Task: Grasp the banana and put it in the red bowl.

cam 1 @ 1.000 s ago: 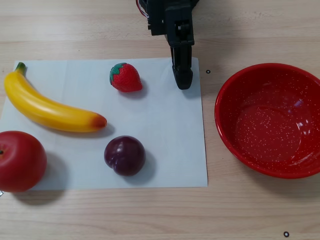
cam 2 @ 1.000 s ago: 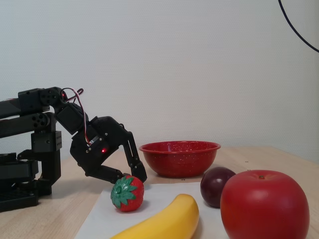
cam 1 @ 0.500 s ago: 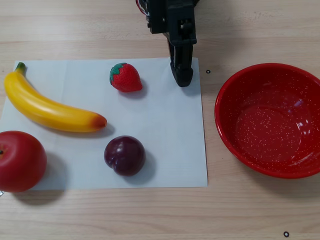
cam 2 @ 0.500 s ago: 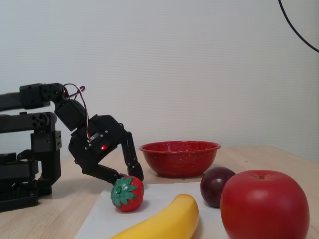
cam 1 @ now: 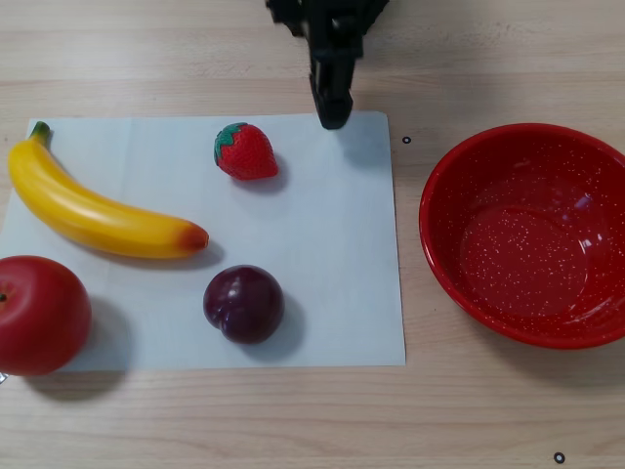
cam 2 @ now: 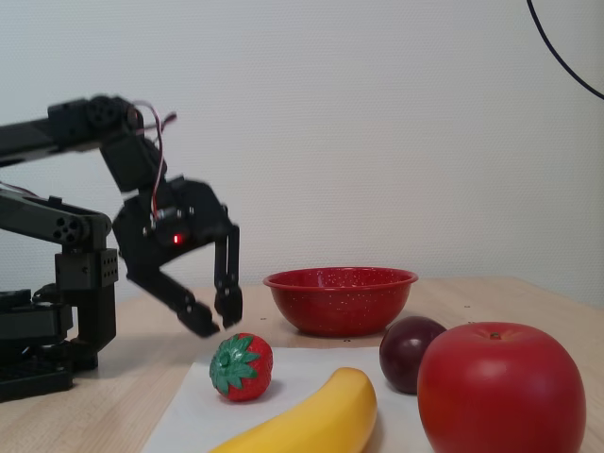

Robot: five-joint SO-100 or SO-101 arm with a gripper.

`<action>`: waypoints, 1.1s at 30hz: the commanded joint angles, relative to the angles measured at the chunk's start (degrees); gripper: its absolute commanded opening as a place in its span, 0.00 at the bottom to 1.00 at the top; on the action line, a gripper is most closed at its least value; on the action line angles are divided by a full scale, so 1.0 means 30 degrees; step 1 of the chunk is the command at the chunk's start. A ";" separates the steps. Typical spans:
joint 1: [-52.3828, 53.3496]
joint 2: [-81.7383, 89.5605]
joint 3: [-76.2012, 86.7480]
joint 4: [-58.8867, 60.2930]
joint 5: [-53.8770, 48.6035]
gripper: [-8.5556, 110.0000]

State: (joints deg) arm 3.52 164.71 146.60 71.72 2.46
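Yellow banana (cam 1: pixel 98 213) lies flat on white paper sheet (cam 1: pixel 332 254) at the left in the other view, green stem toward top-left, orange tip pointing right, just above the apple (cam 1: pixel 39 315). Plum (cam 1: pixel 244 304) sits lower middle of the sheet, strawberry (cam 1: pixel 244 150) near its top edge. Red bowl (cam 1: pixel 459 283) sits on the wood surface (cam 1: pixel 293 420) right of the sheet, empty. Black tool (cam 2: pixel 214 319) hangs in the air above the sheet's top edge, up and to the right of the strawberry, touching nothing. Fixed view shows its 2 fingers spread apart, holding nothing.
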 commanded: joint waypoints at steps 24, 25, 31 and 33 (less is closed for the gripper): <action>-0.8584 -1.3008 -1.9746 0.8643 0.4014 0.07; -0.8848 -1.3740 -2.0537 0.9053 0.4072 0.07; -1.0137 -1.7725 -2.4902 1.0283 0.4746 0.07; -1.0459 -1.8867 -2.5957 1.0371 0.4980 0.07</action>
State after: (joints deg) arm -26.89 107.67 75.06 101.69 16.17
